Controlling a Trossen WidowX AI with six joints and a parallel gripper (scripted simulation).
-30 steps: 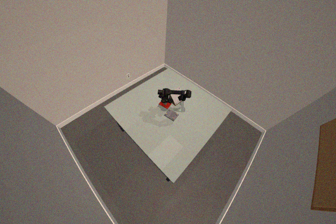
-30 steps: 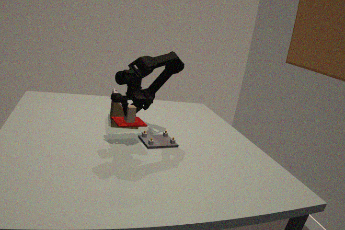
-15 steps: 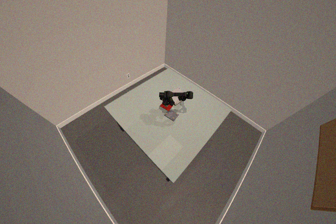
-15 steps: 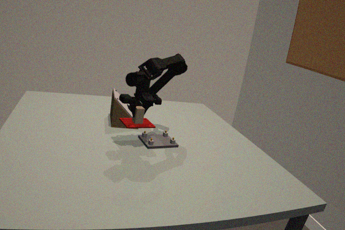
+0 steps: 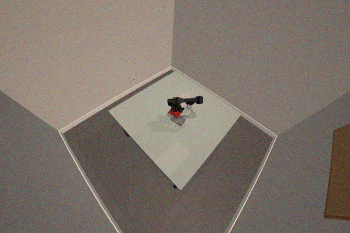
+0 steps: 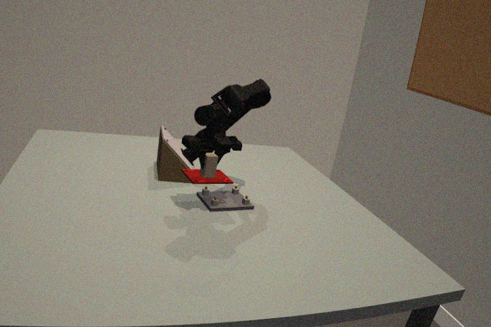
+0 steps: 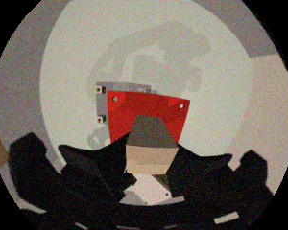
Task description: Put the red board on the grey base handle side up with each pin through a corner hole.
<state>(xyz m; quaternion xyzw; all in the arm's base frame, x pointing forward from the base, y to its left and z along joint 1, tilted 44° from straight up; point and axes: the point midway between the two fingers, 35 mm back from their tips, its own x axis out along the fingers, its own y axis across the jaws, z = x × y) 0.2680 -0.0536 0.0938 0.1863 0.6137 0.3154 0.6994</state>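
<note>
The red board (image 5: 175, 113) (image 6: 194, 176) (image 7: 124, 107) hangs level above the table, handle side up, with corner holes showing. My gripper (image 6: 210, 165) (image 7: 147, 134) is shut on its square tan handle (image 6: 211, 168) (image 7: 152, 159). The grey base (image 5: 177, 121) (image 6: 226, 206) (image 7: 102, 103) lies flat on the table, its posts and gold pins bare in the exterior view. The board is above and offset from the base, toward its back left in the exterior view, and does not touch it. In the wrist view the board hides much of the base; two posts show left of it.
A wedge-shaped block (image 6: 172, 167) with a pale sloping face stands on the table (image 5: 142, 121) (image 6: 99, 246) behind the board, close to the gripper and board in the exterior view. The arm's shadow falls around the base.
</note>
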